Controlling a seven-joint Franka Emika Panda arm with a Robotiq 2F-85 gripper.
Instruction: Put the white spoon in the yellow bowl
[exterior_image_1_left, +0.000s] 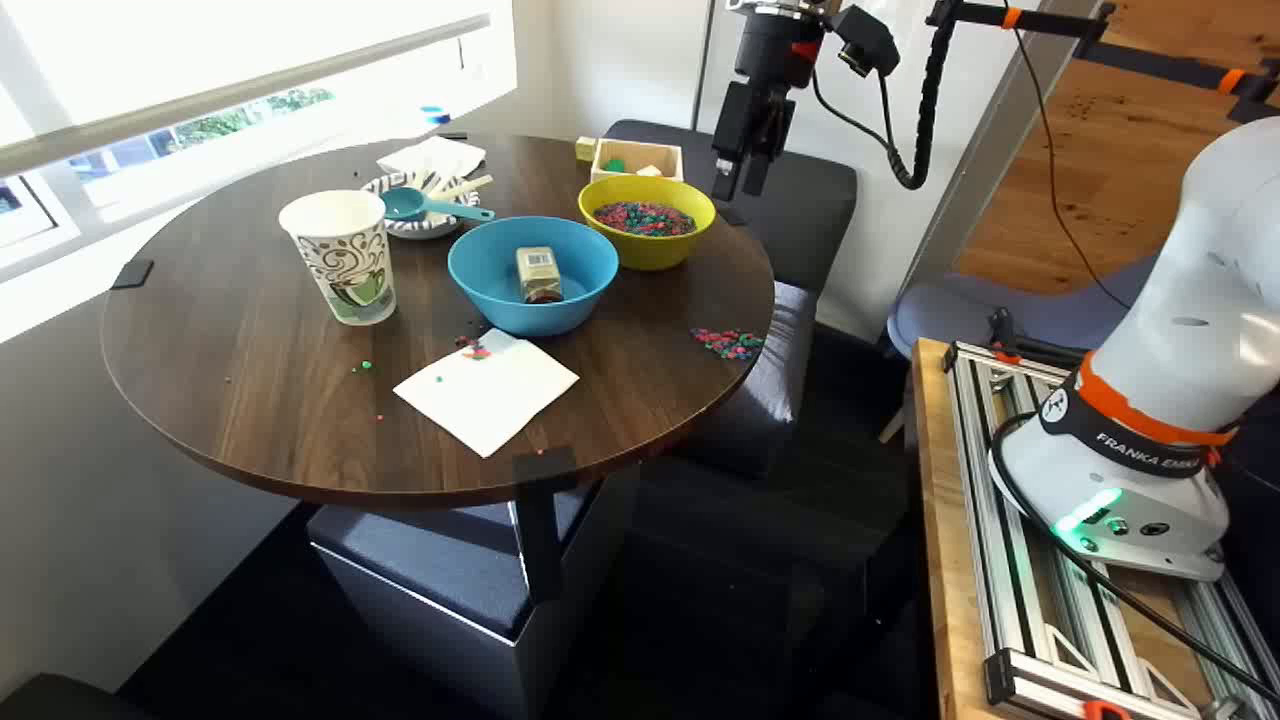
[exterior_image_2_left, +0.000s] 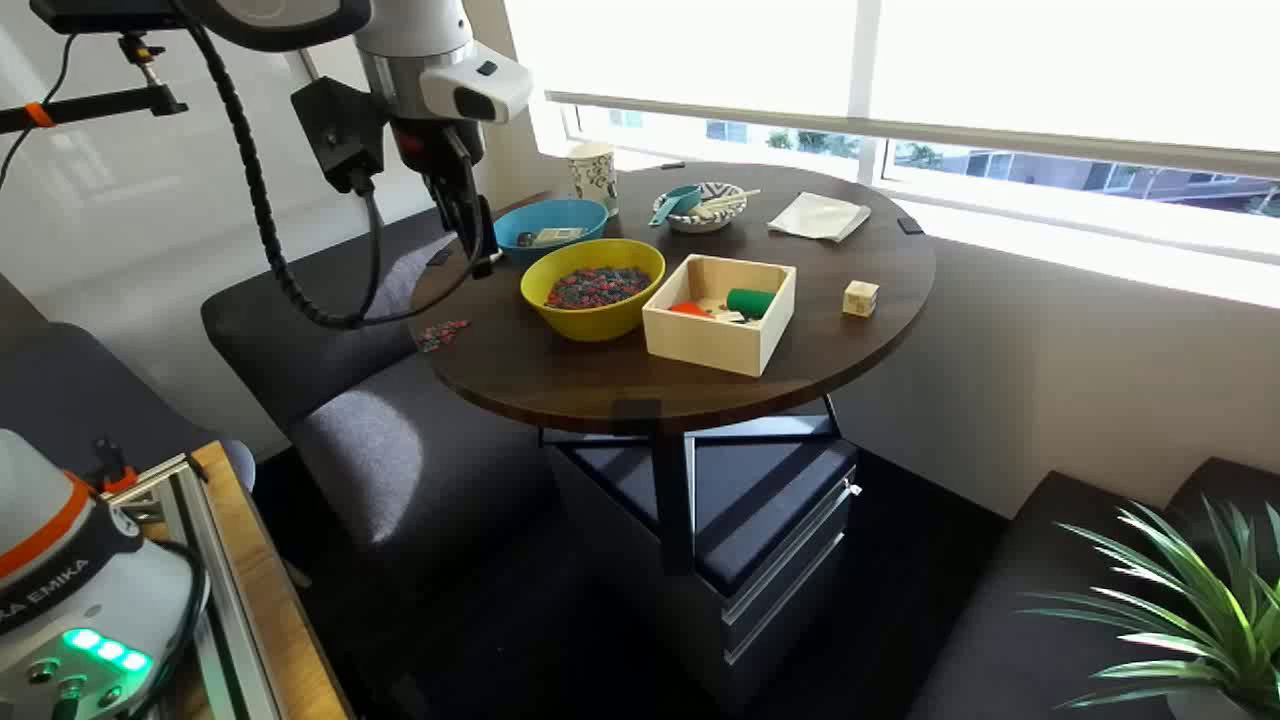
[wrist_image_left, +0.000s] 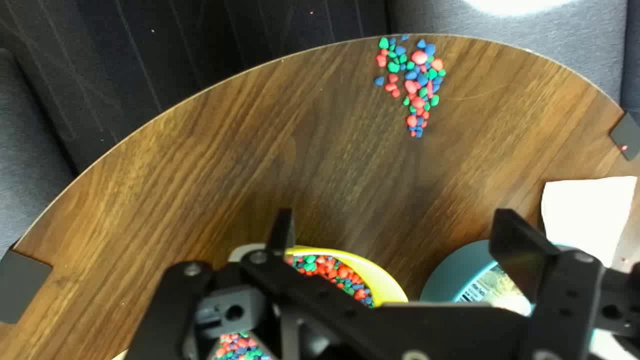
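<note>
The pincer (wrist_image_left: 393, 224) points downward, spread wide, near the yellow bowl (exterior_image_2_left: 592, 324).

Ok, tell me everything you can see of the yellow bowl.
The yellow bowl is round and bright, plastic by its look, with plain sides flaring to an open rim. It stands upright on the dark brown table, partly filled with small red, green and blue pieces. It sits between the blue bowl and the pale wooden box; whether it touches either is unclear.

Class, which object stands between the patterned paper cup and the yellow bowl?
In an exterior view, the blue bowl stands between the patterned paper cup and the yellow bowl.
</note>
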